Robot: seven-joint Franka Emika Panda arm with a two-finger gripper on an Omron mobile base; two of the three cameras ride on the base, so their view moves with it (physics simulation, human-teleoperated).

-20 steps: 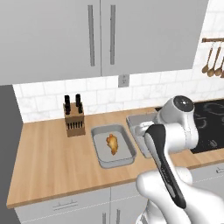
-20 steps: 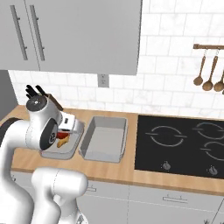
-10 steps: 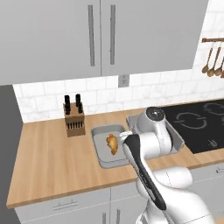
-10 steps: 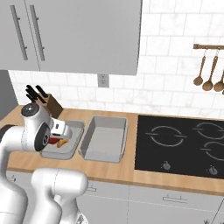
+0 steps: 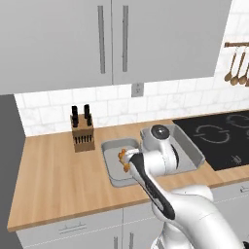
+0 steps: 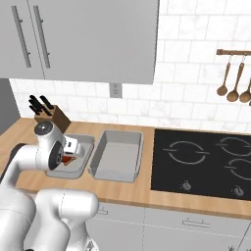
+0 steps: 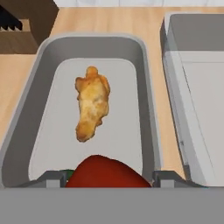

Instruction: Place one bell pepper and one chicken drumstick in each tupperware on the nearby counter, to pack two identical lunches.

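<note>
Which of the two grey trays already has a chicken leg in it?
The tupperware beside the knife block, under the gripper. A chicken drumstick lies in it. The other tupperware, next to the stove, holds no food.

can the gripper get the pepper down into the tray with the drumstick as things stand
Probably yes. The gripper, holding the red pepper, hangs right over the left tray. The drumstick lies mid-tray, leaving bare floor on the near side.
</note>
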